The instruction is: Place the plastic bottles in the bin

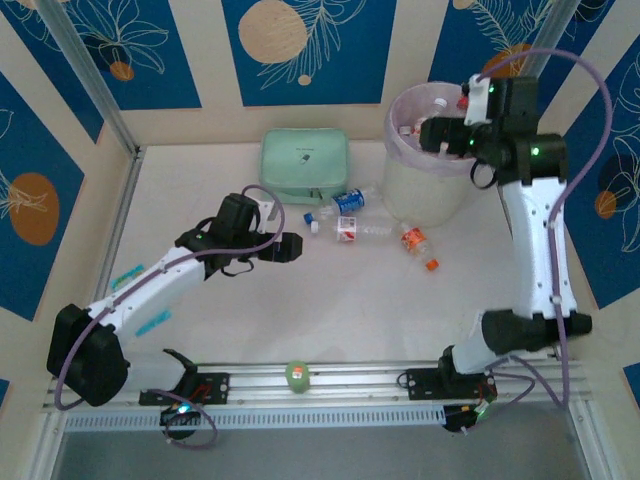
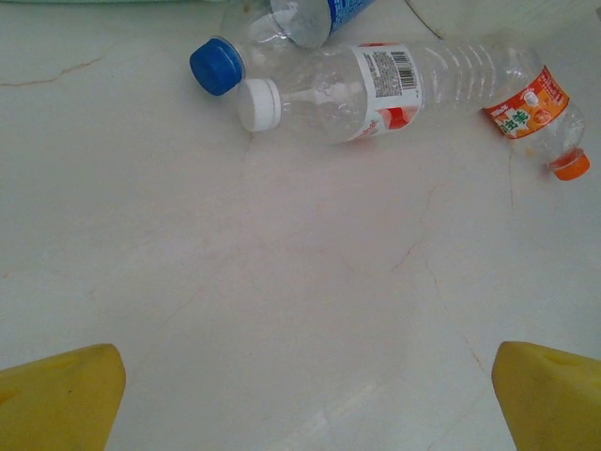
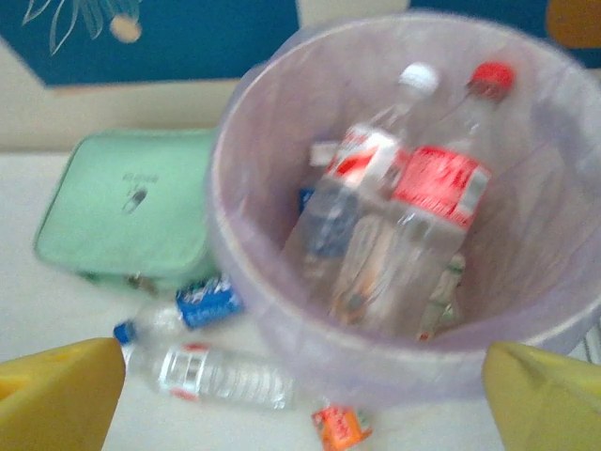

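The bin (image 1: 430, 195) is standing at about 1 o'clock on the worktop (image 1: 300, 320), close to the far edge and the right wall. The right gripper (image 3: 300, 395) is hanging over its open mouth. Its fingers are standing wide apart and are gripping nothing. Inside the bin, a red-cap bottle (image 3: 437, 188) and a white-cap bottle (image 3: 362, 160) are leaning side by side, touching each other.

Three more bottles are lying on the worktop, near the bin's foot at its 7 o'clock side. The blue-label bottle (image 1: 350, 200) is lying just beside the near right corner of the green case (image 1: 305, 165), which is sitting at 12 o'clock by the far edge. The long clear bottle (image 1: 352, 231) is lying just beside it, their caps almost touching. The orange-cap bottle (image 1: 420, 246) is lying a little apart, toward 3 o'clock.

The left gripper (image 2: 300, 395) is hovering at 9 o'clock from these bottles, open wide and gripping nothing. A small bare stretch of worktop is lying between it and them.
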Available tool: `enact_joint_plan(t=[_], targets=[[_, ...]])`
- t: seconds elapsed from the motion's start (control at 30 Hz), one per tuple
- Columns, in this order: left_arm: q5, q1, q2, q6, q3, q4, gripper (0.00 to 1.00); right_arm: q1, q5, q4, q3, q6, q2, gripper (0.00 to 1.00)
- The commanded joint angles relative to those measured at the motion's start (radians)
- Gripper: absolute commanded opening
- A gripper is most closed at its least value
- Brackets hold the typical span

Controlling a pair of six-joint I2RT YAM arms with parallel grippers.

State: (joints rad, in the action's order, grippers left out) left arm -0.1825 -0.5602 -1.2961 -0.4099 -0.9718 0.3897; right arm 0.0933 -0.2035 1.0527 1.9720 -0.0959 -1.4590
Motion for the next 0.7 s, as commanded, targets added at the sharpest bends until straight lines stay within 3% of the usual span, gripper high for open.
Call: enact_joint_plan(t=[0.0, 0.2, 0.33, 0.53, 0.67], targets=[[-0.021, 0.004, -0.019, 0.003, 0.01, -0.026, 1.0, 0.039, -0.067, -0.057, -0.163, 0.017, 0.077, 0.93], [-0.044, 0.004, -0.072, 0.009, -0.017, -0.038, 1.0, 0.093, -0.137, -0.041, -0.435, -0.043, 0.188, 0.75], [-0.048, 0.004, -0.111, -0.003, -0.034, -0.077, 1.0, 0.13, -0.073, -0.08, -0.618, -0.131, 0.207, 0.69], [-0.043, 0.005, -0.119, -0.005, -0.04, -0.092, 1.0, 0.149, -0.135, -0.207, -0.833, -0.219, 0.144, 0.74], [-0.019, 0.005, -0.107, 0.005, -0.034, -0.069, 1.0, 0.155, -0.095, -0.329, -0.908, -0.262, 0.088, 0.84]])
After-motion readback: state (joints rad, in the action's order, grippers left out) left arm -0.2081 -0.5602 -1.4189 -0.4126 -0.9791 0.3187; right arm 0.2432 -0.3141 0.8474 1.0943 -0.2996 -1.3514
